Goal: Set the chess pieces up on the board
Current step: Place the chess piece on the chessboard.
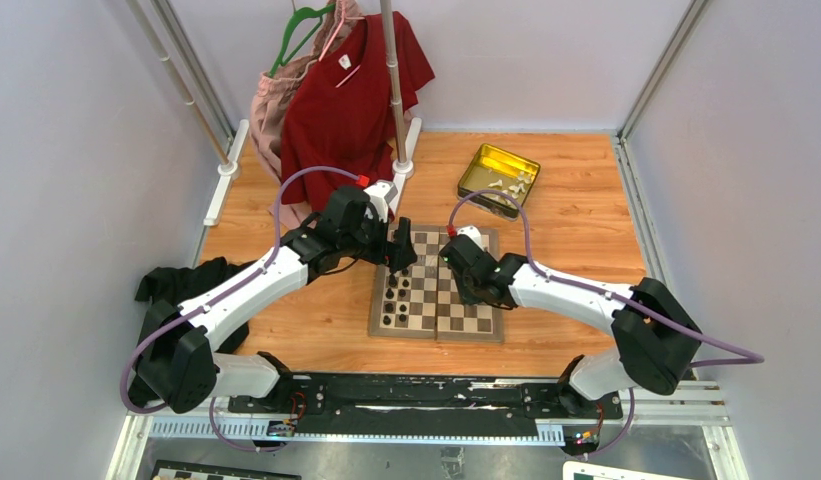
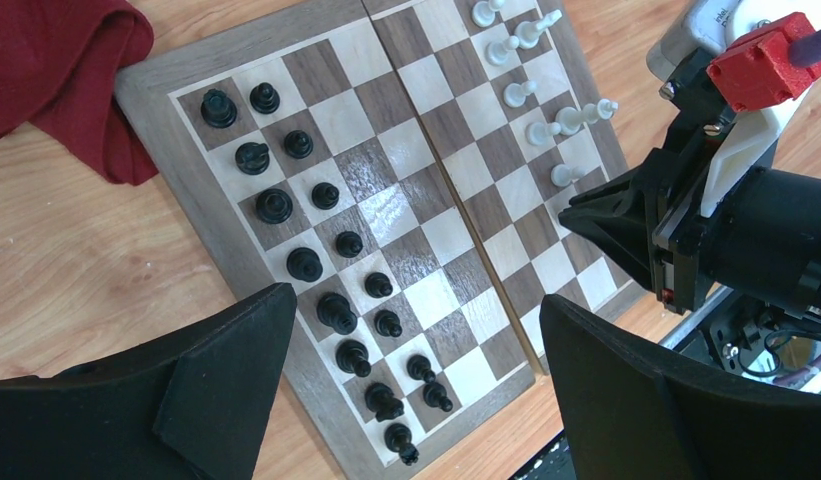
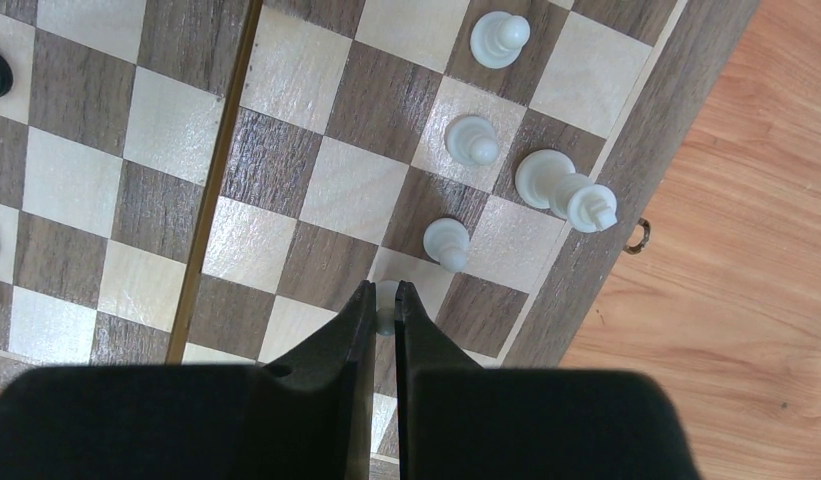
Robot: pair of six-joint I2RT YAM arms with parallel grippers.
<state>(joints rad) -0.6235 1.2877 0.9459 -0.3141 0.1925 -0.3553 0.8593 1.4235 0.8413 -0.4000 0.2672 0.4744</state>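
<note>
Cream-white and small, the chess piece [image 3: 386, 312] sits pinched between the tips of the right gripper [image 3: 385, 300]. The gripper's black jaws stand narrow around it, above a light square near the tan border of the square wooden chessboard [image 3: 316, 190] of light and dark brown squares. Whether the piece touches the board cannot be told. Just beyond the fingertips stand four more cream figures [image 3: 473, 140]: three small ones in a line and a taller one by the border. The left gripper [image 2: 416, 320] hangs wide apart and holds nothing, over the half where small black figures [image 2: 304, 264] stand in two rows. A shiny gold rectangular tin [image 1: 498, 178] lies close to the board's far edge on the wooden table [image 1: 586, 220].
</note>
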